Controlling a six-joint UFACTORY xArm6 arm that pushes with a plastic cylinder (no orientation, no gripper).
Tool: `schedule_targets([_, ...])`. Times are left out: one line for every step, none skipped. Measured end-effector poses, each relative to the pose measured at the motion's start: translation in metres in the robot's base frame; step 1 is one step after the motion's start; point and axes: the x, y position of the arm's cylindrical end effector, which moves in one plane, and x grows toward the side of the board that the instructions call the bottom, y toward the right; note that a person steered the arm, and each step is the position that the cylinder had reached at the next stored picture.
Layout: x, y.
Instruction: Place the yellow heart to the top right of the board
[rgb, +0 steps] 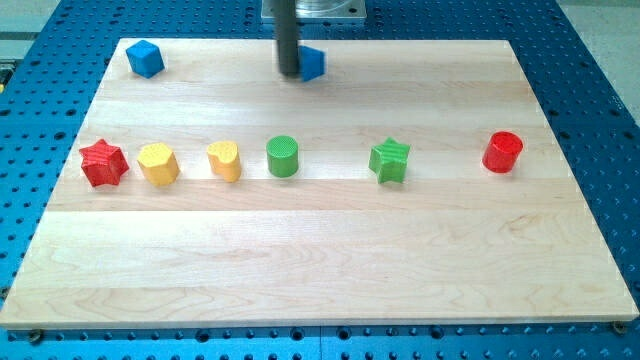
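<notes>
1. Standing upright near the view's top edge, just left of centre: my tip (289, 73), resting at tabletop height and touching, or all but touching, the left side of a blue block (313, 63) whose shape is partly hidden behind the rod.
2. Carrying no gripper at all, so nothing being held and no opening to report; only a straight dark rod hanging down from the mount at the top of the view.
3. Sitting well apart from the tip, lower and to the view's left: the yellow heart (225, 160), in the middle row between a yellow block (158, 164), seemingly six-sided, and a green cylinder (283, 156).
4. Judging the step: approach not yet begun, heart untouched and far from the top right of the wooden board (320, 260).
5. Calling next for a move down and left, getting below and to the left of the heart, then pushing diagonally up and right.
6. Watching the likely path: green cylinder close by on the heart's right, green star (390, 160) farther along, red cylinder (503, 152) near the right edge.
7. Lying outside that path: red star (103, 163) and blue cube (145, 58).
</notes>
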Motion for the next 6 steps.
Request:
schedule_targets([0.008, -0.009])
schedule_targets([0.048, -0.022])
schedule_targets([0.048, -0.006])
schedule_targets([0.048, -0.006])
schedule_targets([0.048, -0.005])
schedule_targets([0.048, -0.005])
